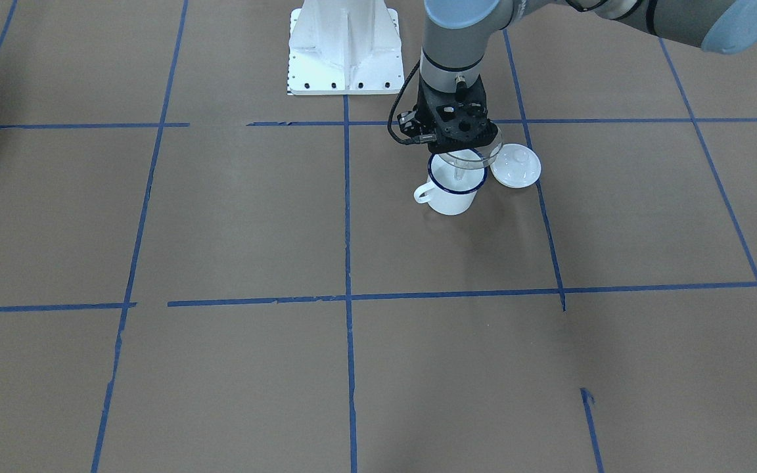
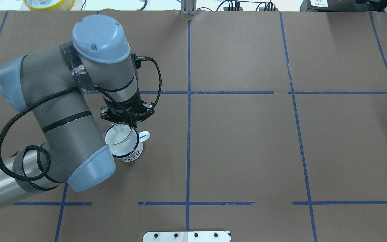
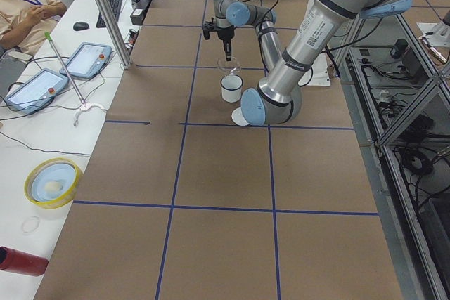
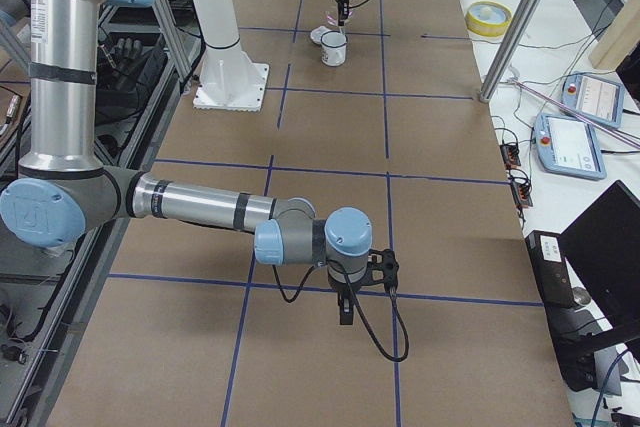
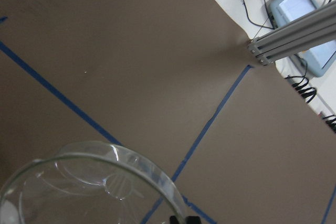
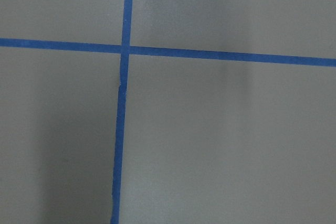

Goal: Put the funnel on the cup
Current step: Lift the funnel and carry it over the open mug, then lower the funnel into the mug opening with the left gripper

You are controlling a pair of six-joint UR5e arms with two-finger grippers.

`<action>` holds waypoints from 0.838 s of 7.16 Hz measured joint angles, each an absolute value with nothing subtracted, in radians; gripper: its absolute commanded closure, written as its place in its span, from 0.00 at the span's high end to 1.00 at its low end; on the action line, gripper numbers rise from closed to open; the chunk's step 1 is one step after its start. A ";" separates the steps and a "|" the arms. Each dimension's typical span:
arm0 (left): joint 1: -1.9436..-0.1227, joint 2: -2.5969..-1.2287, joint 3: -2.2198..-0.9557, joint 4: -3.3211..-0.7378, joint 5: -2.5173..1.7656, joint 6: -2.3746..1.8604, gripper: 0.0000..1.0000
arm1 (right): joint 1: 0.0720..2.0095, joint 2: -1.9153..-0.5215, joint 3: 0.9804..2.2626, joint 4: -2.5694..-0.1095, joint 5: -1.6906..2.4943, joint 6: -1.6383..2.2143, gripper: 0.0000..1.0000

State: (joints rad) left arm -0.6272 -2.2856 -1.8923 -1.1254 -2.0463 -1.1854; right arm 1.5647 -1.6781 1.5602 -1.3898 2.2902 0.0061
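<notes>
The white mug with a dark blue rim, the cup (image 1: 452, 195), stands upright on the brown table, its handle toward the view's left; it also shows in the overhead view (image 2: 130, 151). My left gripper (image 1: 467, 148) is shut on the rim of the clear funnel (image 1: 469, 160) and holds it just above the cup's mouth, stem down over the opening. The funnel's bowl (image 5: 79, 182) fills the bottom left of the left wrist view. My right gripper (image 4: 345, 305) hangs low over the table far from the cup; I cannot tell if it is open or shut.
A round white knobbed lid (image 1: 515, 165) lies right beside the cup. The white robot base (image 1: 344, 46) stands behind. A yellow bowl (image 3: 53, 182), tablets and an operator are off the table's edge. Blue tape lines grid the table.
</notes>
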 measured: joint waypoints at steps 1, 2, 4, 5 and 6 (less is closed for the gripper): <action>-0.615 -2.270 -1.876 -1.151 -2.046 -1.184 0.00 | 1.565 -1.678 1.560 -1.390 2.290 0.006 1.00; -0.602 -2.265 -1.865 -1.161 -2.045 -1.183 0.00 | 1.565 -1.678 1.560 -1.390 2.290 0.006 1.00; -0.591 -2.262 -1.836 -1.182 -2.045 -1.183 0.00 | 1.565 -1.678 1.560 -1.390 2.290 0.006 1.00; -0.589 -2.261 -1.819 -1.200 -2.045 -1.183 0.00 | 1.565 -1.678 1.560 -1.390 2.290 0.006 1.00; -0.584 -2.260 -1.810 -1.212 -2.045 -1.183 0.09 | 1.565 -1.678 1.560 -1.390 2.290 0.006 1.00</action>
